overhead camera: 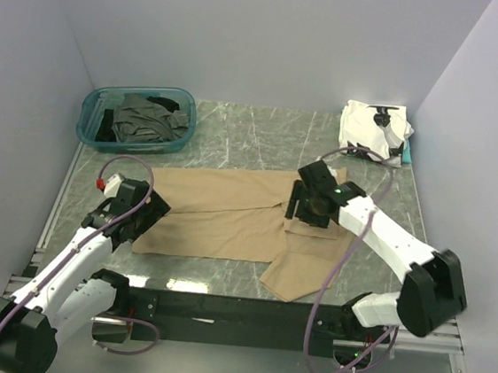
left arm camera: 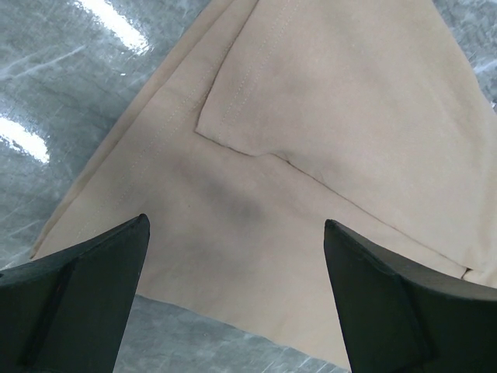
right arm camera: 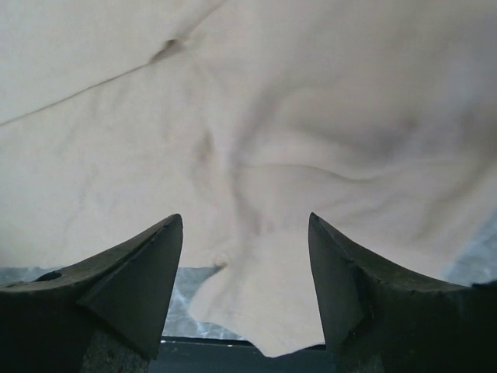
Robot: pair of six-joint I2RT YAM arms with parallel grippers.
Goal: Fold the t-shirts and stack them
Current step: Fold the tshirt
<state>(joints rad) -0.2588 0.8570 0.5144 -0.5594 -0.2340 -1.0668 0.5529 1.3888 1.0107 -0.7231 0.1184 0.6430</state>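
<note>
A tan t-shirt [overhead camera: 228,215] lies spread across the middle of the table, one sleeve reaching the near edge. My left gripper [overhead camera: 145,204] is open and empty just above the shirt's left end [left arm camera: 248,233]. My right gripper [overhead camera: 304,212] is open and empty over the shirt's right part [right arm camera: 256,155], near the sleeve. A white shirt with black patches [overhead camera: 375,128] lies folded at the back right. Dark grey and black shirts [overhead camera: 144,120] lie bunched in the teal bin [overhead camera: 90,125].
The teal bin stands at the back left. A teal item [overhead camera: 407,154] peeks out beside the white shirt. Pale walls close the table on three sides. A black rail [overhead camera: 236,310] runs along the near edge.
</note>
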